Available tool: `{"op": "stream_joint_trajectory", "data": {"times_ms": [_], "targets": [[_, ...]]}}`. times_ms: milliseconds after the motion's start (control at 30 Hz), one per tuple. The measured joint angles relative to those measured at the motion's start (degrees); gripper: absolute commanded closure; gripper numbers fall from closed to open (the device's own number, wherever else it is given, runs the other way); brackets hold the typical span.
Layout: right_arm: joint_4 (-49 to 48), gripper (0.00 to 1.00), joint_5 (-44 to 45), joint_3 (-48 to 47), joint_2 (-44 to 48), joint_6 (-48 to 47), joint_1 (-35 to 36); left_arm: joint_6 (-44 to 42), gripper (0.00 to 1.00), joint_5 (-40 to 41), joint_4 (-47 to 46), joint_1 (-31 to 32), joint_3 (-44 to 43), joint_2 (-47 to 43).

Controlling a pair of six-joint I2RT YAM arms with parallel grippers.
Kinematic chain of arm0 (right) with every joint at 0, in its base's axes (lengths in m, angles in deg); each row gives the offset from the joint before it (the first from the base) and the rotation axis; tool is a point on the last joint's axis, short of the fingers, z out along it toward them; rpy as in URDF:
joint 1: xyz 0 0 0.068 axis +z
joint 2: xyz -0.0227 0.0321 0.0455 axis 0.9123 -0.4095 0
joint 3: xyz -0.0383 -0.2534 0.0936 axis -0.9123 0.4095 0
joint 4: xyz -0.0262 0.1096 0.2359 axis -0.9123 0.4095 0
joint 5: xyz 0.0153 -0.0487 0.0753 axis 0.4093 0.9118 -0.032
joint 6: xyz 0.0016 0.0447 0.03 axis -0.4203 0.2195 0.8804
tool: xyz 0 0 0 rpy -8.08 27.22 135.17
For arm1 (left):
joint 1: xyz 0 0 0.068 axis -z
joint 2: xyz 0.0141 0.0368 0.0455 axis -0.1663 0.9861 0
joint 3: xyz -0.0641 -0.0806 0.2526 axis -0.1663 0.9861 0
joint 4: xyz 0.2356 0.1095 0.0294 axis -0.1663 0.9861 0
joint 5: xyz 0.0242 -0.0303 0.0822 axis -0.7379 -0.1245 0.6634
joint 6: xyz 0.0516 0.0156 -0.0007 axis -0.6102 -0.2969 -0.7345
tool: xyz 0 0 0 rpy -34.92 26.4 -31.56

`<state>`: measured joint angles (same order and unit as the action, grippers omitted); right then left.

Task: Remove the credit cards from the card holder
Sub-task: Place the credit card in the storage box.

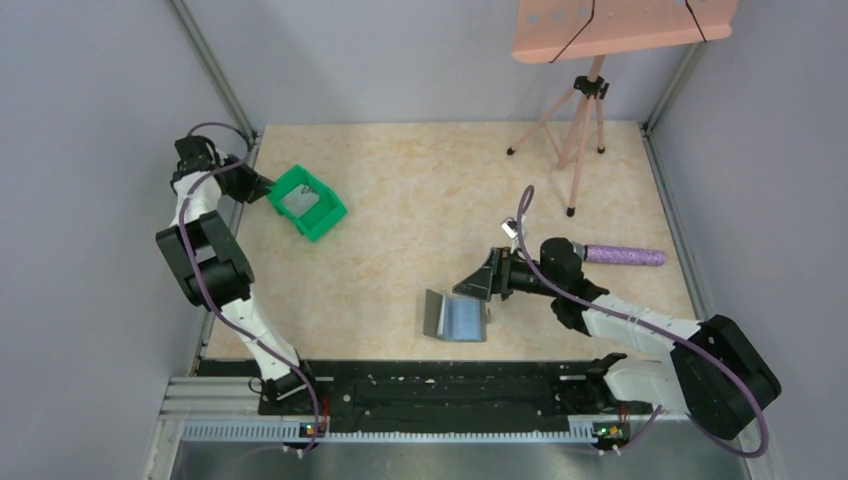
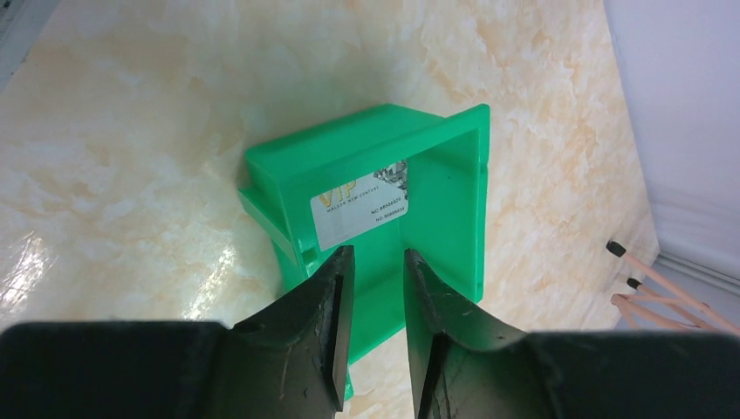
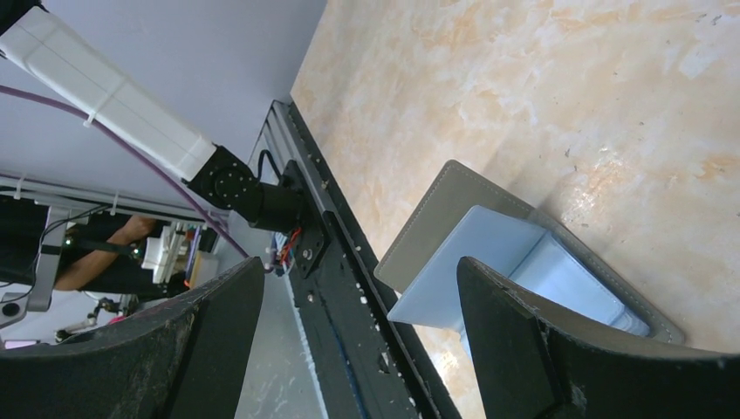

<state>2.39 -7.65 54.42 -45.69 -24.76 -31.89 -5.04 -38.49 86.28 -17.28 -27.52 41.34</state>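
The card holder lies open on the table, grey outside and blue-grey inside, one half standing up. In the right wrist view the card holder shows partly behind my right finger. My right gripper hovers open over its back edge and holds nothing. A white credit card with "VIP" print rests inside the green bin. At the bin's near rim my left gripper has its jaws a narrow gap apart, with nothing between them.
A pink tripod stands at the back right under a peach board. A purple cylinder lies behind the right arm. The black base rail runs along the near edge. Grey walls enclose the table.
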Motion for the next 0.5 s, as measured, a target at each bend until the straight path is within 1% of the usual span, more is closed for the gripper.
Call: {"op": "stream_joint_trajectory", "data": {"times_ms": [167,300,500], "targets": [[1.8,0.21,0.8,0.0,0.7,0.0,0.0,1.2,0.67,1.0,-0.2,0.4,4.2,-4.4],[5.5,0.22,2.2,0.0,1.5,0.0,0.0,1.2,0.67,2.1,0.3,2.5,8.3,-9.8],[12.5,0.27,5.0,0.0,6.1,0.1,0.0,1.0,0.66,3.8,0.9,11.6,14.4,-18.4]]}}
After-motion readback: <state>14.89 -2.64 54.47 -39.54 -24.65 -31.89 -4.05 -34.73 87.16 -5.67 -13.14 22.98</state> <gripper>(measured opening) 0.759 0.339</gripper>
